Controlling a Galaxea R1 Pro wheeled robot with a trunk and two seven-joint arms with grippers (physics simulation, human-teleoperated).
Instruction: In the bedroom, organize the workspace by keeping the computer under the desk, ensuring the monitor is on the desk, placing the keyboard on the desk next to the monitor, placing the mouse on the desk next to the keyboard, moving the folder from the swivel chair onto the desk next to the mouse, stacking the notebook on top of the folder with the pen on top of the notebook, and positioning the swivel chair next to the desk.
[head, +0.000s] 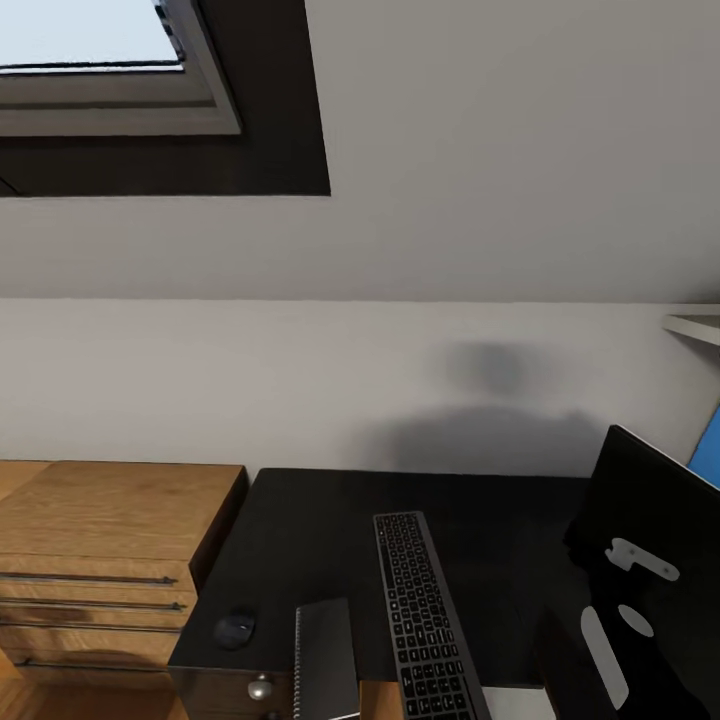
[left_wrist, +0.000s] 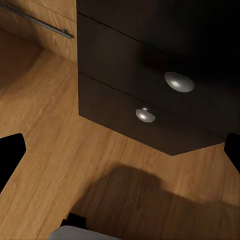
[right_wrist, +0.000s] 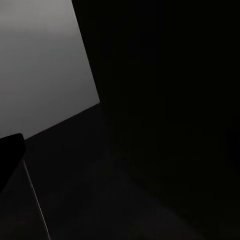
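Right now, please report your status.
Left gripper open, empty. Keyboard, notebook, mouse on desk. Monitor at right. No obstruction seen.

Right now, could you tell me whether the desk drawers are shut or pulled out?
Shut: in the left wrist view both drawers sit flush with the desk front, silver knobs level.

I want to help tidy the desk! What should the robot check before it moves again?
1. Keyboard on the desk: ok.
2. Monitor on the desk, beside the keyboard: ok.
3. Mouse next to the keyboard: not ok, the notebook lies between them.
4. Notebook on the folder: not ok, it lies straight on the desk.
5. Pen on the notebook: not ok, nothing is seen on its cover.
6. Left end effector free to grab: ok, fingers wide apart, nothing between them, facing the desk drawers.
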